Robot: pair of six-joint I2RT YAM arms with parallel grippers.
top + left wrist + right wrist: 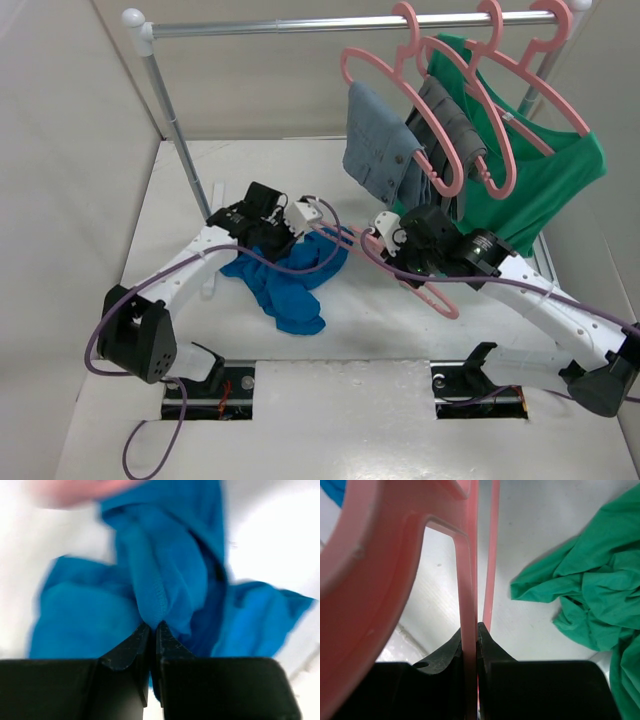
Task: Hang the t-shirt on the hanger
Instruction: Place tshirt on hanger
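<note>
**Grasp state and material handling.** The left gripper [153,630] has its jaws pressed together on a stitched fold of the blue t-shirt [288,285]. The shirt lies crumpled on the table [380,335], left of centre in the top view. The right gripper [470,632] pinches a thin bar of the hanger [468,580], held just right of centre, near the shirt. The shirt is probably light, limp and prone to bunching, best taken at the collar. The hanger looks light, stiff and smooth. No container shows; the rail [350,22] along the top bears grey garments [385,150] and a green shirt [550,180].
</note>
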